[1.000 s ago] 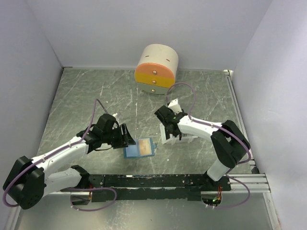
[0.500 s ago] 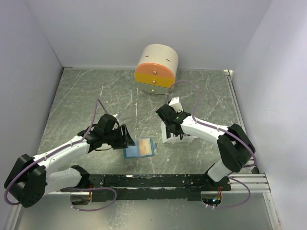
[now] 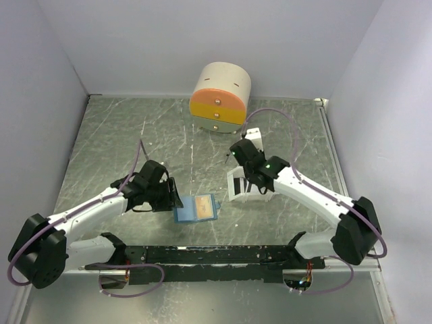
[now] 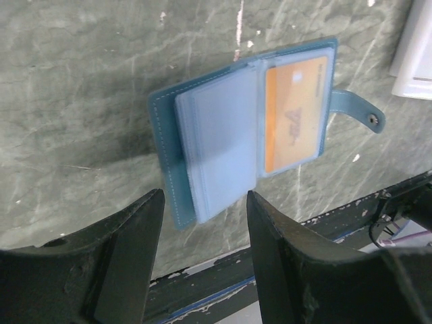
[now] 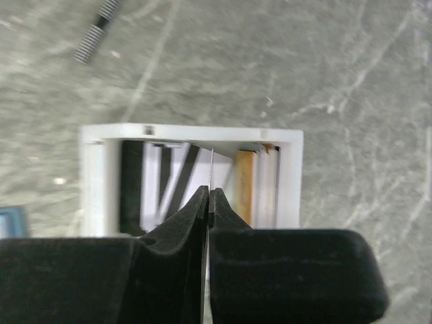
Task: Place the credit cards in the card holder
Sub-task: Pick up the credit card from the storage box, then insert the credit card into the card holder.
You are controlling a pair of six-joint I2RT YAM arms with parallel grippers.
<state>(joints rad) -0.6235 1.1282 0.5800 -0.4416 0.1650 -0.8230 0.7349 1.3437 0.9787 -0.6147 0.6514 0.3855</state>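
Observation:
The card holder point(image 3: 197, 208) point(image 4: 223, 135) lies open on the table, light blue, with an orange card point(image 4: 295, 111) in its right-hand slot and its tab point(image 4: 358, 111) pointing right. My left gripper point(image 3: 173, 194) point(image 4: 206, 199) hangs open just left of it, touching nothing. Over the white tray point(image 3: 233, 185) point(image 5: 290, 175), my right gripper point(image 3: 255, 177) point(image 5: 209, 192) is shut on a thin whitish credit card point(image 5: 211, 165), seen edge-on and sticking out past the fingertips. More credit cards stand in the tray, among them an orange one point(image 5: 244, 182) and a black one point(image 5: 131, 185).
A round cream drawer box point(image 3: 219, 98) with orange and yellow fronts stands at the back. The black rail point(image 3: 216, 255) runs along the near edge, close to the card holder. A small striped spring-like piece point(image 5: 94, 37) lies beyond the tray.
My right gripper has shut on a card at the tray and drawn up and back a little, its arm stretching out. The left gripper has barely moved.

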